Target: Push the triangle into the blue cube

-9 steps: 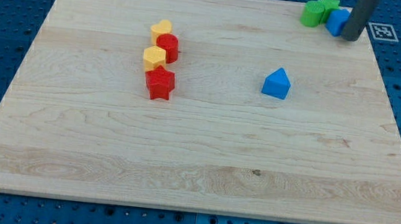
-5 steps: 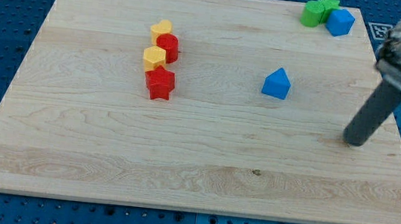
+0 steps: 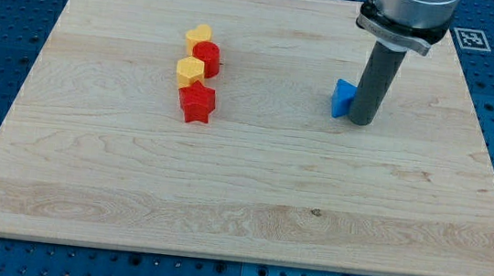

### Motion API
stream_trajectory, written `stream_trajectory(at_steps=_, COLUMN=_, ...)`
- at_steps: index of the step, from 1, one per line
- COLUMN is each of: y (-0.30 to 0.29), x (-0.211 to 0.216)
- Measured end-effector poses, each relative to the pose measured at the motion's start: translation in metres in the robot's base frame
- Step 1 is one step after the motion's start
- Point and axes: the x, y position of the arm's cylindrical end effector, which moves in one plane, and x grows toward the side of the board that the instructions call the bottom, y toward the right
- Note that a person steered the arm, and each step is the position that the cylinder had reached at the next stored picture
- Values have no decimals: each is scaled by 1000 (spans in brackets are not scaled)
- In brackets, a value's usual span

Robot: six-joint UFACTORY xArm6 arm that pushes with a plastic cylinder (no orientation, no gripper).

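blue triangle [image 3: 342,97], 2 yellow blocks [image 3: 199,36], red star [image 3: 196,103], dark rod [image 3: 374,85], pale wood board [image 3: 224,182]

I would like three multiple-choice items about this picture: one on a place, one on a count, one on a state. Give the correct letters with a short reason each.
1. Where is my tip relative to the blue triangle?
A. at its right side in the view
B. far to its left
C. near the view's bottom edge

2. How many red blocks show on the wooden board?
A. one
B. two
C. four

3. The blue cube is:
A. touching the triangle
B. beside the red star
C. not visible in this picture

Answers: 1 A, the rod stands against the triangle's right side. 2 B, the star and another red block sit among two yellow blocks. 3 C, the arm covers the upper right corner.
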Motion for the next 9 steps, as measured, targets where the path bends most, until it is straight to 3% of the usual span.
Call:
stream_trajectory(at_steps=2, y=-69, x=23)
stream_trajectory(at_steps=3, y=-85, x=8)
stream_trajectory(at_steps=6, y=-24, x=-24)
stream_trajectory(at_steps=9, y=32, x=-26)
